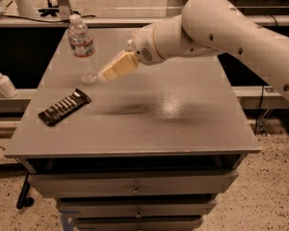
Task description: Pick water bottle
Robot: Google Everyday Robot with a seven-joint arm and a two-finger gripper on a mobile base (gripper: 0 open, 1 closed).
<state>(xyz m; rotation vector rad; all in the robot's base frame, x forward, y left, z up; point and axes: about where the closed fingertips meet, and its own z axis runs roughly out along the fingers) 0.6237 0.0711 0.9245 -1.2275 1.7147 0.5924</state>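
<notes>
I see the clear ribbed plastic water bottle with a white cap upright at the grey counter's upper left, my cream claw just right of its lower part, and I cannot tell whether that claw is released or clenched.

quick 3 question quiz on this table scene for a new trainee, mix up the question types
1. True or false: the clear ribbed plastic water bottle with the white cap lies on its side on the grey table.
2. Where is the robot's tan gripper?
A) directly above the flat black packet
B) close beside the water bottle's lower part, on its right in the picture, above the table
C) resting on the bottle's cap
3. Short answer: which thing on the table is nearest the front edge?

Key
1. False: it stands upright.
2. B
3. The flat black packet.
</notes>
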